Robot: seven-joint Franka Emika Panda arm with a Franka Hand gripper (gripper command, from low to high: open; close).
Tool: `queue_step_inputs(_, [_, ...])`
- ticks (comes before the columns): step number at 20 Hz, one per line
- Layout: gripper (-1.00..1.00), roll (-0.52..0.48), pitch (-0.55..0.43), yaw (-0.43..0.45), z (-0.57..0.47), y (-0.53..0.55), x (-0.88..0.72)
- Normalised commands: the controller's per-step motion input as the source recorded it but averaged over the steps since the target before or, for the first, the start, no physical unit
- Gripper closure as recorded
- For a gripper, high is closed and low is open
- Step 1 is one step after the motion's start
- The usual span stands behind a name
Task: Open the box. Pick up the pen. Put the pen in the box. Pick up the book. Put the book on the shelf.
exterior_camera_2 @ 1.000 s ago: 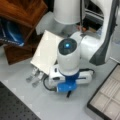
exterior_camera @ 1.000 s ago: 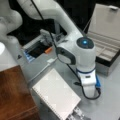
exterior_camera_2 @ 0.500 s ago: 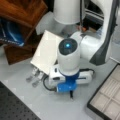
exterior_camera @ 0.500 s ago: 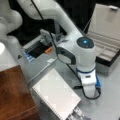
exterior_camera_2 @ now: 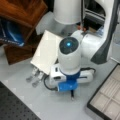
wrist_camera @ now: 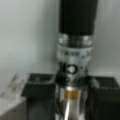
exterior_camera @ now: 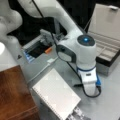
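down at the grey tabletop point(exterior_camera_2: 50, 105), the gripper point(wrist_camera: 72, 87) is pinching the pen point(wrist_camera: 75, 50) between its two black fingers point(wrist_camera: 37, 87), the pen's black end and silvery middle filling the wrist view. both front views are showing the arm's white wrist lowered beside the book point(exterior_camera: 56, 96), whose white cover is lying flat with the spiral binding along one long edge. the box point(exterior_camera: 107, 42) is sitting open at a front view's right, its lid standing up and its beige compartments showing. the shelf point(exterior_camera: 13, 95) is standing at that view's bottom left, just beside the book.
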Motion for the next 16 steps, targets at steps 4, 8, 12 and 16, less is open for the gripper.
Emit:
queue_step_inputs(4, [1.0, -0.124, 0.114, -0.027, 0.27, 0.16, -0.14])
queue_step_inputs(8, [1.0, -0.081, 0.145, -0.118, 0.23, 0.11, -0.15])
queue_step_inputs(12, [1.0, -0.007, 0.173, -0.212, 0.3, 0.06, -0.18])
queue_step_inputs(16, [1.0, 0.014, 0.139, -0.328, 0.37, 0.07, -0.21])
